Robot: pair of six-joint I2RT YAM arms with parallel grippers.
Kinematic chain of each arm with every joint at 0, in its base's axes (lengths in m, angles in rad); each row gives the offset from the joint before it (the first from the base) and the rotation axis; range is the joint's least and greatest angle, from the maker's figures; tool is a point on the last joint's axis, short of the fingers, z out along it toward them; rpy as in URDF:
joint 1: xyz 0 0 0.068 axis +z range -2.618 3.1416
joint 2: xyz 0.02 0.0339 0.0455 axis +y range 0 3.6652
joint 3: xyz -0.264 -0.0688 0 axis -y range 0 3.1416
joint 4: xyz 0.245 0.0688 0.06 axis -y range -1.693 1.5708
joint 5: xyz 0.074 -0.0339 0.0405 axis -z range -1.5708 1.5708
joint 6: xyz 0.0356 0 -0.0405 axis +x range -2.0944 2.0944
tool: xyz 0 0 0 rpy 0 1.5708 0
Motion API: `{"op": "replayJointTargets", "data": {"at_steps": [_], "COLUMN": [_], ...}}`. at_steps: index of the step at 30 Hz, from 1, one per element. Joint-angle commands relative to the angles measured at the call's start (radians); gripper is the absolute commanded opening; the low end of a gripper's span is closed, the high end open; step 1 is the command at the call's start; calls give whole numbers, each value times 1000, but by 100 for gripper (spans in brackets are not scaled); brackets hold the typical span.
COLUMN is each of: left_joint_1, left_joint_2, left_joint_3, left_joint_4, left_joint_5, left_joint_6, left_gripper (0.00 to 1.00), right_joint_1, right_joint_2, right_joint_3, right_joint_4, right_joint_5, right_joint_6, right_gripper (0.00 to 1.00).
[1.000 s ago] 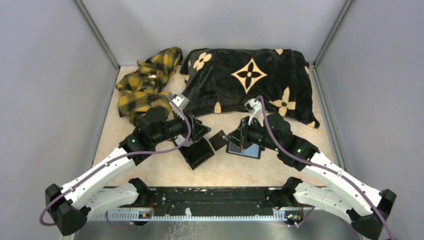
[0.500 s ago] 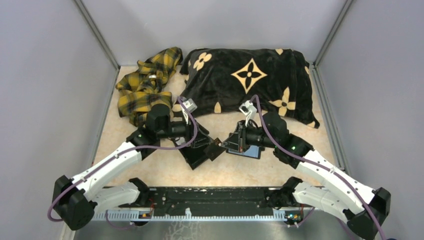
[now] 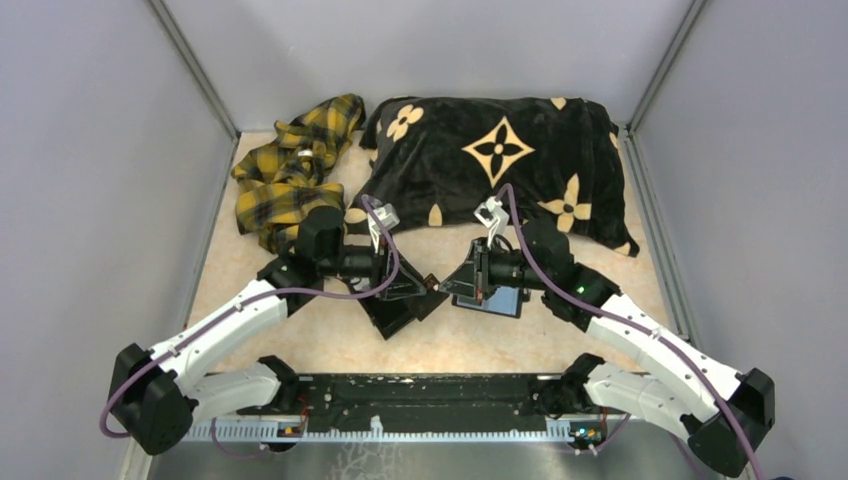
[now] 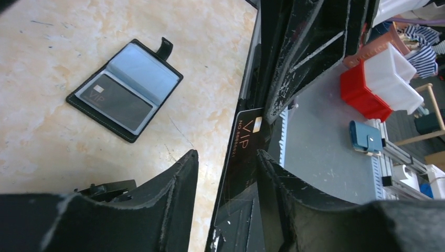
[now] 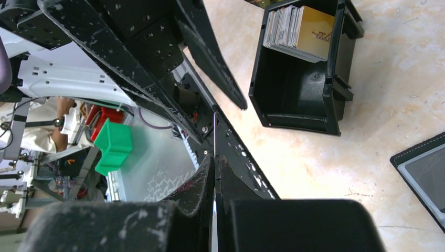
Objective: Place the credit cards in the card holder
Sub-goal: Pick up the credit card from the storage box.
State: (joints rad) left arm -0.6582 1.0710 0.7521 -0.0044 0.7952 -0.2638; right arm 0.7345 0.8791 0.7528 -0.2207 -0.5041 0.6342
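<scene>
My right gripper (image 5: 215, 160) is shut on a black credit card (image 5: 215, 131) marked VIP, which shows edge-on in the right wrist view. In the left wrist view that card (image 4: 246, 131) stands between the fingers of my left gripper (image 4: 226, 153). It lies against the right finger, with a gap to the left one, so the jaws are open. From above, both grippers (image 3: 418, 285) (image 3: 452, 287) meet over the table's middle. The card holder (image 4: 126, 92) lies open on the table with another dark card in its sleeve; it is below the right gripper (image 3: 497, 301).
A black tray (image 5: 262, 79) (image 3: 385, 312) with a stack of several cards (image 5: 299, 29) stands under the left gripper. A yellow plaid cloth (image 3: 290, 170) and a black patterned cushion (image 3: 500, 160) lie at the back. Grey walls close both sides.
My left gripper has moved right to the card held by the right gripper, and its jaws have narrowed around it. The right gripper has shifted slightly left, still shut on the card.
</scene>
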Motion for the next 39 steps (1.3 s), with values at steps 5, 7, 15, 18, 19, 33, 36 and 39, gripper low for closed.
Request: {"op": "replayJointTargets", "data": {"at_steps": [5,7,15,18,19,33,36,39], "left_joint_1": [9,10,25,28,29,0,-44,-101], "left_joint_2": [44,56,74,87,92,232,269,329], "left_joint_3": [14,14,9,7,4,-49,-50,-40], "left_joint_4": [-30,-38,-29,-19,-13,249,294,336], "left_joint_5": [119,133,160,166,167,-153,-266,-350], "left_joint_6": [35,43,50,46,43,-275,-346,-392], "left_gripper": [41,39,6,0,0,0,0,0], "right_joint_1": [-44,-51,-75,-85,-89,-108,-107,-109], "right_joint_2": [23,29,51,56,57,-95,-118,-131], "right_joint_3": [17,17,-1,-5,-6,-32,-66,-112], "right_joint_4": [98,102,114,119,118,-126,-171,-199], "right_joint_5": [-74,-80,-99,-107,-108,362,460,529], "right_joint_6": [20,20,19,21,20,-35,-1,41], "right_gripper": [0,0,0,0,0,54,54,47]}}
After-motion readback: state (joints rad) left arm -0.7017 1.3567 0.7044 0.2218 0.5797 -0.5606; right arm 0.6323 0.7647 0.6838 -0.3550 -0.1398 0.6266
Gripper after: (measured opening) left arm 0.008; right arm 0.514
